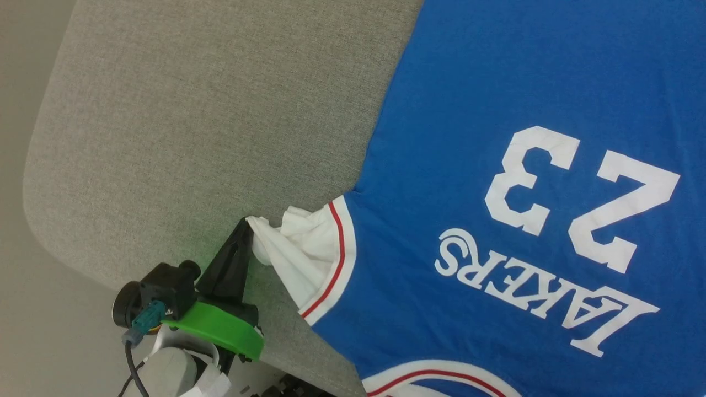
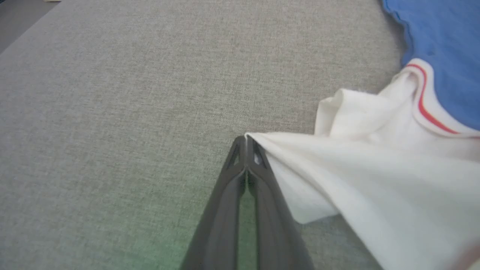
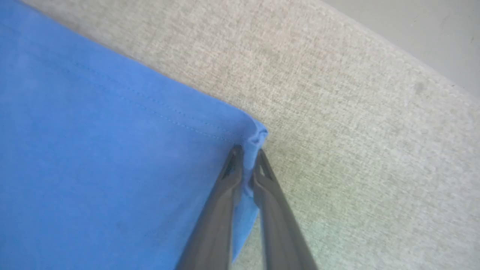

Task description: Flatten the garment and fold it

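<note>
The garment (image 1: 496, 82) lies print-up on a grey fabric-covered table (image 1: 193, 110), filling the head view from 12 o'clock round to 5 o'clock. Its white "LAKERS 23" reads upside down from the robot's side. The blue body looks mostly flat. The white sleeve (image 1: 300, 248) with its red stripe is bunched and pulled out toward 8 o'clock, near the middle of the frame.

The left gripper (image 1: 246, 225) sits at 7 o'clock in the head view, above a green wrist piece (image 1: 220, 331). Its 2 dark fingers are pressed together on the tip of that sleeve. In the left wrist view the left gripper (image 2: 246, 139) pinches the white edge right at the fingertips, and the sleeve (image 2: 375, 180) stretches away toward 4 o'clock.

In the right wrist view the right gripper (image 3: 248, 153) is clenched on a hemmed blue corner of the garment (image 3: 112, 168). A fold of cloth stands between the fingers, which are nearly together, though how firm the pinch is seems hard to judge. Bare table (image 3: 356, 150) runs from 12 to 5 o'clock, with pale floor (image 3: 431, 30) at 1 o'clock.
</note>
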You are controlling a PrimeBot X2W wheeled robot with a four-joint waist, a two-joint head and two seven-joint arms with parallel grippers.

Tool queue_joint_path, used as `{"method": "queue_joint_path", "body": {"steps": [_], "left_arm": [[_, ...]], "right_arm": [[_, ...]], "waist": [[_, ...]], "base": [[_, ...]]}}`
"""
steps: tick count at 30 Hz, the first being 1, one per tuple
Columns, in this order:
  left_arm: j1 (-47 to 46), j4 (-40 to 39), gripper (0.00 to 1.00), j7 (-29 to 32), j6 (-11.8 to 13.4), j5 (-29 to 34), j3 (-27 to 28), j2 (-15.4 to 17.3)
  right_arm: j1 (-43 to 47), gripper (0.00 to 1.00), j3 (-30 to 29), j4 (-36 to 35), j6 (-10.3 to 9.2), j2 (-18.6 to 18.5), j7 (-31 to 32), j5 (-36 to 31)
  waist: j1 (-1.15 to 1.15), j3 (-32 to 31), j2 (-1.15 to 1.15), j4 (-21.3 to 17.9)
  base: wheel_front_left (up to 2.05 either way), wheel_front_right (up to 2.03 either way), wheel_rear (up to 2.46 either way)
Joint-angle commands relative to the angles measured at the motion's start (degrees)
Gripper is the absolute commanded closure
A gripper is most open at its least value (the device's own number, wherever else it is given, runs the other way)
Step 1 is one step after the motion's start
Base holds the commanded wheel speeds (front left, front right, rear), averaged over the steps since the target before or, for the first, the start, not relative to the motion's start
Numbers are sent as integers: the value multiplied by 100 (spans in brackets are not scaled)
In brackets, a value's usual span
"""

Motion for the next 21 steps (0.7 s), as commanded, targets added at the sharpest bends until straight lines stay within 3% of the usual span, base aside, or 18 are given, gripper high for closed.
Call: {"method": "queue_joint_path", "body": {"steps": [1,6,12,18,21], "left_arm": [[-47,91,100,-1,-34,35,38,-32],[57,157,100,-1,-47,109,189,-10],[462,177,100,-1,70,154,408,85],[850,101,100,22,201,93,570,263],[1068,19,100,64,293,39,660,335]], "right_arm": [[528,100,171,277,-10,164,65,-26],[455,100,236,229,-10,259,-158,-7],[368,100,474,244,-10,487,-781,381],[585,100,949,-250,-10,190,-1240,1060],[860,100,1347,-743,-10,-186,-1407,1394]], "waist": [[0,-108,0,-73],[0,-519,0,-244],[0,-1397,0,-723],[0,-1986,0,-1091],[0,-2217,0,-1285]], "base": [[0,0,0],[0,0,0],[0,0,0],[0,0,0],[0,0,0]]}}
